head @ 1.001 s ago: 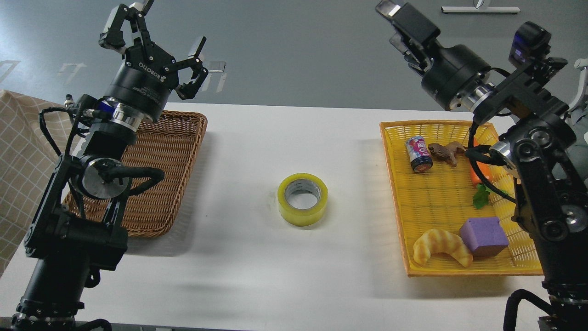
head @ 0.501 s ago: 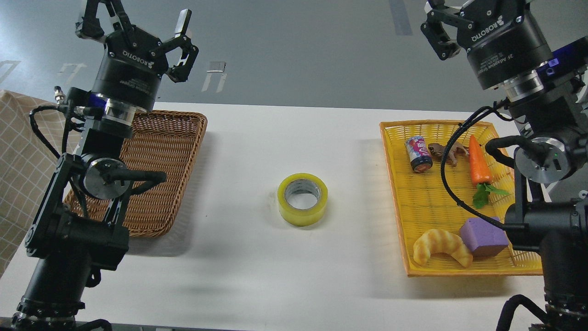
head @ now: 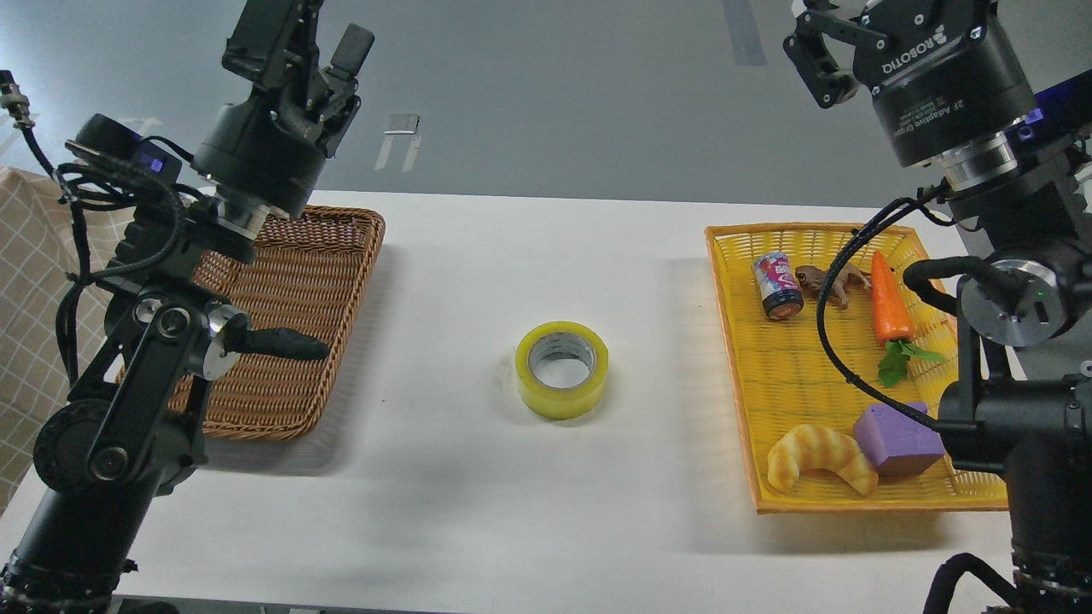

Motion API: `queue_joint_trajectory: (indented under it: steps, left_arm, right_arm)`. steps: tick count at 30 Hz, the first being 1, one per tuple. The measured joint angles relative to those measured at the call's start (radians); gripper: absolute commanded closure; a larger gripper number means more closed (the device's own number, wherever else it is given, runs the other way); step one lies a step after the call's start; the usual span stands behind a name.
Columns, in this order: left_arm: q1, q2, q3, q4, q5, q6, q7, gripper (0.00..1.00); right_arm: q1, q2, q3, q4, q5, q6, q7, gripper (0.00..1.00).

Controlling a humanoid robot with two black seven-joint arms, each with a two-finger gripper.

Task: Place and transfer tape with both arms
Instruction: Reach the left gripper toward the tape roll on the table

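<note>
A: So, where is the tape [head: 561, 369]?

B: Flat on the white tabletop [head: 478, 256], between the brown basket [head: 290, 341] and yellow basket [head: 802, 358].

A: Any words?

B: "ROBOTIQ" and "2F Adaptive" on the right end effector [head: 832, 43]. It is wide open. The left end effector [head: 320, 38] is wide open, holding nothing.

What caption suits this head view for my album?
Tape lies on the table between two baskets, both grippers raised.

White table [head: 478, 512]: brown wicker tray [head: 290, 341] at left. Yellow woven basket [head: 793, 367] at right holds small printed can [head: 777, 286], brown toy animal [head: 826, 280], orange carrot [head: 887, 300], purple cube [head: 896, 437], croissant-shaped bread [head: 819, 456].
</note>
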Motion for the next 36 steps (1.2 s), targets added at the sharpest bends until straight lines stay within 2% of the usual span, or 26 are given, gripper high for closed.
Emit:
queue_joint_trajectory:
  steps: [7,14,18,21,24,28,32,36]
  left_arm:
    - [-0.024,0.111,0.142,-0.013,0.212,0.011,0.004,0.02]
    - [-0.036,0.155,0.305,0.005,0.437,0.009,0.01,0.02]
    - [-0.058,0.156,0.407,0.031,0.607,0.008,0.033,0.02]
    - [-0.095,0.162,0.511,0.076,0.694,0.007,0.086,0.02]
    - [-0.138,0.167,0.593,0.116,0.733,0.007,0.109,0.02]
    - [-0.203,0.159,0.678,0.212,0.781,0.008,0.114,0.02]
    - [-0.251,0.107,0.705,0.333,0.795,0.012,0.109,0.02]
    - [-0.275,0.073,0.752,0.402,0.795,0.028,0.106,0.02]
  right_arm:
    - [-0.004,0.0,-0.009,0.0,0.002,0.001,-0.001,0.0]
    - [-0.015,0.0,-0.01,0.002,0.001,-0.001,0.0,0.0]
    - [-0.029,0.0,-0.009,0.011,0.001,-0.003,0.0,0.0]
    - [-0.041,0.0,-0.008,0.03,0.0,-0.003,0.0,0.0]
    - [-0.049,0.0,-0.007,0.038,0.0,-0.004,0.0,0.0]
    - [-0.068,0.0,-0.001,0.045,0.0,-0.005,0.0,0.0]
    - [-0.085,0.0,0.002,0.058,0.0,-0.005,0.0,0.0]
    - [-0.098,0.0,0.002,0.067,0.0,-0.005,0.0,0.0]
